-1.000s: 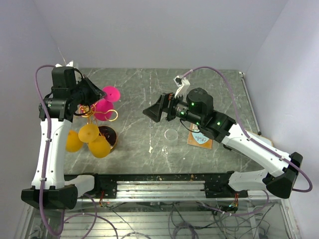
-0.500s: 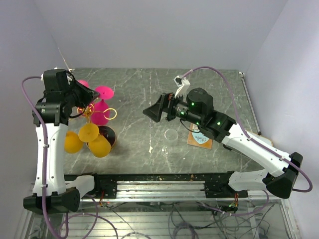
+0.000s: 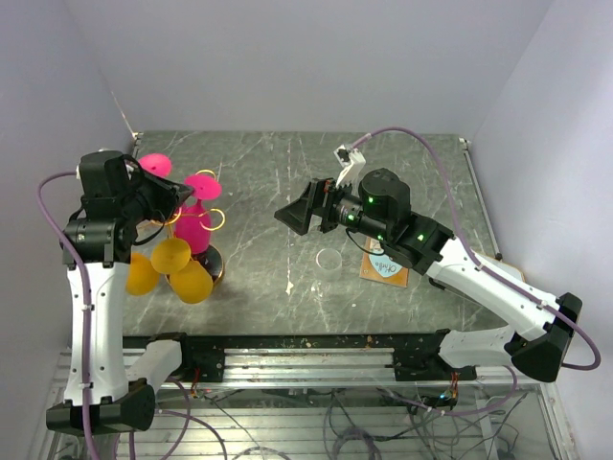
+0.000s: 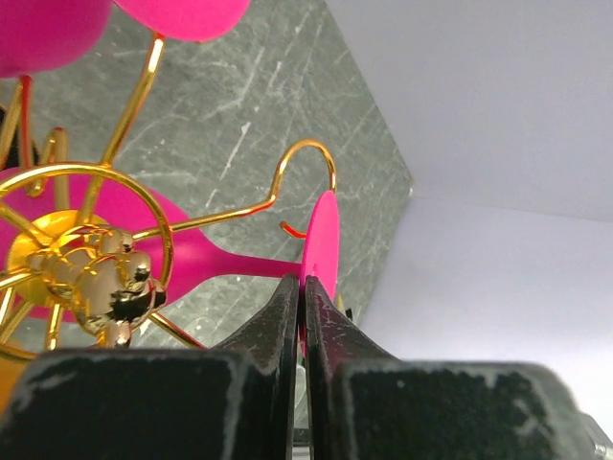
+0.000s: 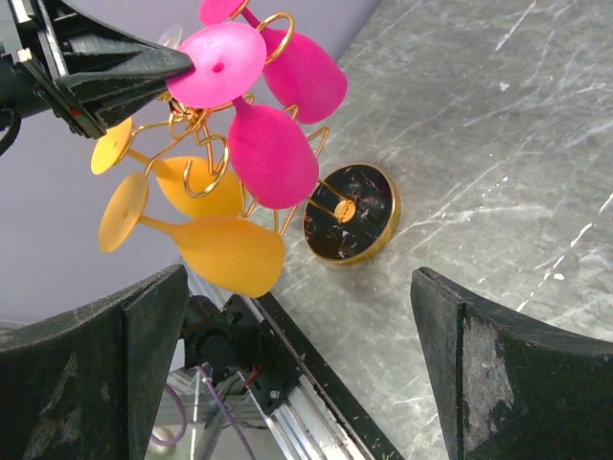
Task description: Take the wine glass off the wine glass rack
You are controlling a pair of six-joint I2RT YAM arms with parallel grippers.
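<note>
The gold wine glass rack stands at the table's left, its disc base and hub in view. Pink and orange wine glasses hang from its arms. My left gripper is shut on the rim of the round foot of one pink wine glass. That glass's bowl hangs among the wire arms, and I cannot tell whether its stem rests on one. My right gripper is open and empty above mid-table, facing the rack.
A second pink glass and two orange glasses hang on the rack. A clear ring and an orange card lie under the right arm. Walls stand close behind and to the left. A metal rail runs along the front.
My left arm has drawn back to the left and lower, and the held pink glass has shifted slightly nearer and more upright with it. The right arm has not moved.
</note>
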